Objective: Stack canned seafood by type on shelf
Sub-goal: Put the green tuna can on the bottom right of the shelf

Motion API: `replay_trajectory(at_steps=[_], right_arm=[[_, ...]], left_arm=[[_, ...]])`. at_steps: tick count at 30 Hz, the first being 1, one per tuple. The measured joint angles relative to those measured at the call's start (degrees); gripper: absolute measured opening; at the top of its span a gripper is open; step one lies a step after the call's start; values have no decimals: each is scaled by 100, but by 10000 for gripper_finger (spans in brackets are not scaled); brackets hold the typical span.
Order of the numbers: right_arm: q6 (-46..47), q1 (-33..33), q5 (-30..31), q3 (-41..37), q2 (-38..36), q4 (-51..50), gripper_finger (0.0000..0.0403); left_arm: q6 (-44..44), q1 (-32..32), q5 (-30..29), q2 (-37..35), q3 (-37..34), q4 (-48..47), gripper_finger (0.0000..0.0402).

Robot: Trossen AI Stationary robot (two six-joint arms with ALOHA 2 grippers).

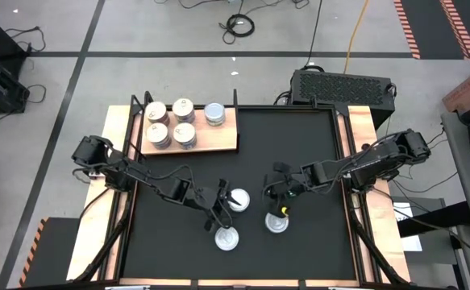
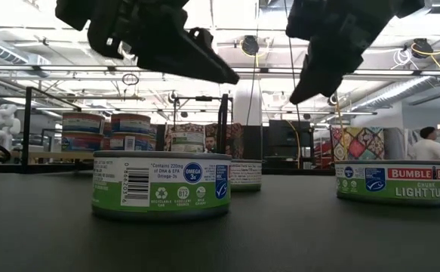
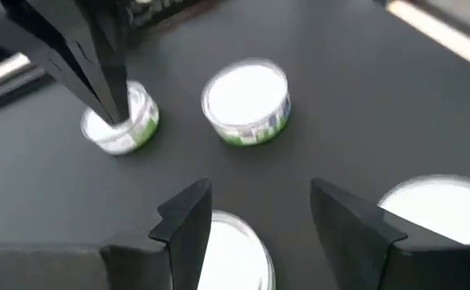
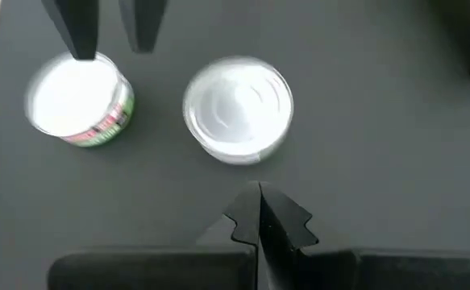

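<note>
Four tins (image 1: 238, 200) lie loose on the bench (image 1: 315, 153); five sit on the shelf (image 1: 222, 138). The left gripper (image 1: 215, 211), fingers wide, hovers between two, probably near enough to clip one. The right gripper (image 1: 280, 196), fingers closed, crowds it.

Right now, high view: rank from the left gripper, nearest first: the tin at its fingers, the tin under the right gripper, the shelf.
1. Tin at the fingers: right beside the left gripper, mid-table.
2. Tin under the right gripper: further toward the right side, below the right gripper.
3. Shelf: farthest, at the table's far left corner, carrying five tins.
</note>
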Motion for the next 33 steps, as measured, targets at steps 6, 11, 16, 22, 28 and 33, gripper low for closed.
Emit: replay_trajectory(at_steps=[6,11,16,22,28,33], right_arm=[[-105,17,-17,2,0,242,0],[-92,15,-15,3,-2,273,0],[-90,15,-15,4,-2,391,0],[-280,15,2,4,-2,627,0],[-368,15,2,4,20,614,0],[-387,15,5,4,21,595,0]], left_arm=[[2,0,36,33,7,-80,210],[40,7,244,323,-3,-201,210],[173,21,166,622,4,-247,210],[195,153,72,931,4,-247,210],[194,237,-10,998,4,-221,203],[192,236,-188,998,4,-222,161]])
